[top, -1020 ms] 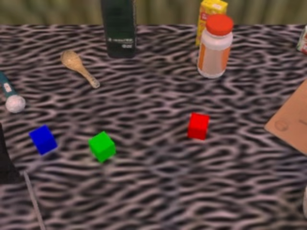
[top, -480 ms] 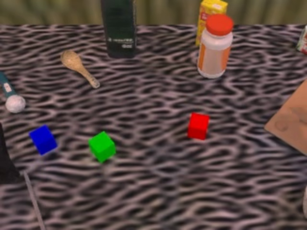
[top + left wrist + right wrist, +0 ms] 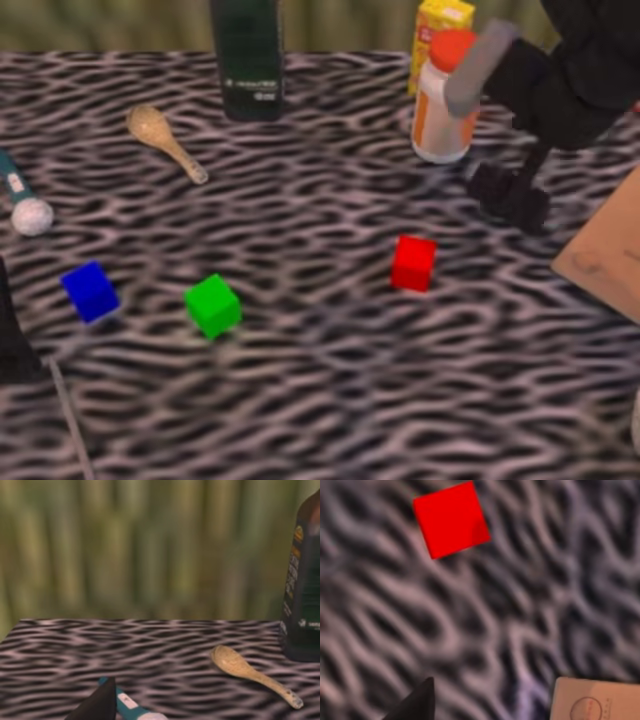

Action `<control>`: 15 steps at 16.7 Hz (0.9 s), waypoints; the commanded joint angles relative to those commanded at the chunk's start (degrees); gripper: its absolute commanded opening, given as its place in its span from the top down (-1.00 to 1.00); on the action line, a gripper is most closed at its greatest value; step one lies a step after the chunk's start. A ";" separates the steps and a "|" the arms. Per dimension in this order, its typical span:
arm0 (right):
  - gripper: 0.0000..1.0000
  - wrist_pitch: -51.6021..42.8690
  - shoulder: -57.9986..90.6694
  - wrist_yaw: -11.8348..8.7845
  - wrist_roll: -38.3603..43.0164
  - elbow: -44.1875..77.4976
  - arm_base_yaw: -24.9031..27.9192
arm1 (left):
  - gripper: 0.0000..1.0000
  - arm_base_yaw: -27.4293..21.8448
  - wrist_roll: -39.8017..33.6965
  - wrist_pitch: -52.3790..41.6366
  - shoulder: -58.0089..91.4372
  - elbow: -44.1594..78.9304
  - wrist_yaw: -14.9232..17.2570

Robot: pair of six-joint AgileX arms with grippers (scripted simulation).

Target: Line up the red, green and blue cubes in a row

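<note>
Glossy red cube (image 3: 413,263) (plain-faced) lies near right gripper (image 3: 510,197).

The table (image 3: 330,390) wears a black-and-white wavy cloth. Along the top of the top view stand a dark bottle (image 3: 247,58), a yellow box (image 3: 437,20) and an orange-capped bottle (image 3: 440,110), with a wooden spoon (image 3: 163,140) at upper left and a teal-handled tool (image 3: 22,200) at the left edge. Lower down lie the blue cube (image 3: 90,291) and green cube (image 3: 212,305) at left, the red cube (image 3: 413,263) right of centre, and a tan board (image 3: 610,250) at the right edge.

wooden spoon (image 3: 250,669) on table (image 3: 125,645) | dark bottle (image 3: 302,590) beside it
</note>
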 joint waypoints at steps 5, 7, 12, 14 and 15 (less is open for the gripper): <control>-1.00 -11.26 23.10 0.25 -7.27 19.95 4.95 | -1.00 0.00 0.00 0.00 0.00 0.00 0.00; -1.00 -13.85 28.59 0.44 -9.12 25.01 6.16 | -1.00 0.00 0.00 0.00 0.00 0.00 0.00; -1.00 -15.60 32.34 0.63 -10.46 28.62 7.01 | -1.00 0.00 0.00 0.00 0.00 0.00 0.00; -1.00 -15.60 32.34 0.63 -10.46 28.62 7.01 | -1.00 0.00 0.00 0.00 0.00 0.00 0.00; -1.00 -15.48 32.27 0.61 -10.39 28.47 6.70 | -1.00 0.00 0.00 0.00 0.00 0.00 0.00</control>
